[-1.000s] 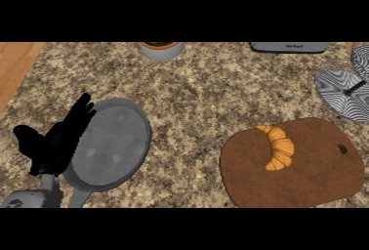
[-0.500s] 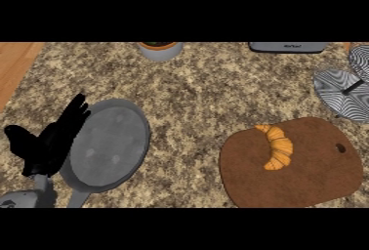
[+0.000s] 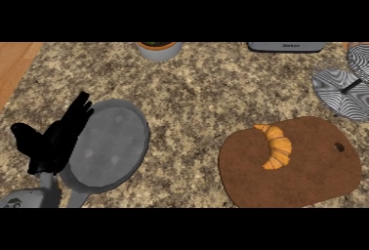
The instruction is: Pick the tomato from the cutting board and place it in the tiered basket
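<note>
Speckled granite tabletop (image 3: 209, 93) fills my head view, with a strip of wood showing at its left edge. On my feed, the item on the brown cutting board (image 3: 302, 176) at lower right is a croissant (image 3: 277, 149), not a tomato. It lies on the board's upper left part, its long axis running roughly top to bottom of the view, curved so that one tip points up-left toward the board's rim and the other points down. The rest of the board around it is bare brown surface, with a small hole near its right edge. The tiered basket (image 3: 346, 88), striped black and white, sits beyond the board at the right edge, partly cut off. Open stone lies between board and basket and across the middle. At left, a grey pan (image 3: 112, 144) rests on the stone, and my left hand (image 3: 54, 144) shows beside its left rim, released, fingers straight and pointing up. A pot (image 3: 158, 49) and a grey appliance (image 3: 284, 46) line the far edge.
</note>
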Available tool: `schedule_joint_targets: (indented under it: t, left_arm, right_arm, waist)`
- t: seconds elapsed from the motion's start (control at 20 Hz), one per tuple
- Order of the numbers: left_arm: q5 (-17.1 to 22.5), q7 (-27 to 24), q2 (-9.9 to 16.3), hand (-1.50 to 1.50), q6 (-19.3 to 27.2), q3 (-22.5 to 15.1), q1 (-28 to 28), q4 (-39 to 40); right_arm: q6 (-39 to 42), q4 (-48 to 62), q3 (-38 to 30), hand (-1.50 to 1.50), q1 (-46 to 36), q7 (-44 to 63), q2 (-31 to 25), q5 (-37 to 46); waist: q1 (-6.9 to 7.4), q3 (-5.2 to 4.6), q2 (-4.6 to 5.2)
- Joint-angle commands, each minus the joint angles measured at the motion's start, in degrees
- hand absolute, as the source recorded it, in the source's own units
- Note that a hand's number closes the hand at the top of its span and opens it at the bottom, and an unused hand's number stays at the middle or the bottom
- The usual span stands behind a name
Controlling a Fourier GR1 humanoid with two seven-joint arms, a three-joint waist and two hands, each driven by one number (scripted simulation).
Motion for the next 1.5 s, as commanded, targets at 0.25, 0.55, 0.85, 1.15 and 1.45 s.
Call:
schedule_joint_targets:
  t: [0.25, 0.55, 0.85, 1.15, 1.45]
  left_arm:
    - [-1.8, -2.0, -0.8, 0.0, -0.8, 0.0, -1.2, 2.9]
    - [-0.4, -0.4, -0.7, 0.0, -2.1, 0.5, 1.3, -1.4]
    - [-1.8, 1.1, -1.6, 0.0, -0.7, -0.3, -0.5, -1.6]
    - [-0.3, -0.8, -0.8, 0.0, -2.3, 2.2, -3.2, 2.4]
    - [-0.3, -0.9, -0.8, 0.0, -2.6, 2.4, -2.1, 2.0]
  right_arm:
    - [-8.8, 9.3, 2.7, 1.5, -6.1, -2.2, 4.6, 6.5]
    - [-15.1, 14.7, 0.8, 1.5, -7.5, -5.0, 5.7, 7.2]
    - [-21.1, 16.3, -2.9, 1.5, -10.5, -5.1, 10.3, 4.0]
    - [-20.6, 19.5, -2.4, -1.5, -12.3, -8.5, 7.3, 5.8]
    - [-17.5, 21.6, -7.1, -1.5, -14.2, -7.4, 8.3, 0.9]
  waist:
    - [0.67, 0.06, 0.42]
    - [0.89, 0.09, 0.34]
    - [0.93, 0.1, 0.36]
    - [1.06, 0.11, 0.64]
    - [1.08, 0.12, 0.66]
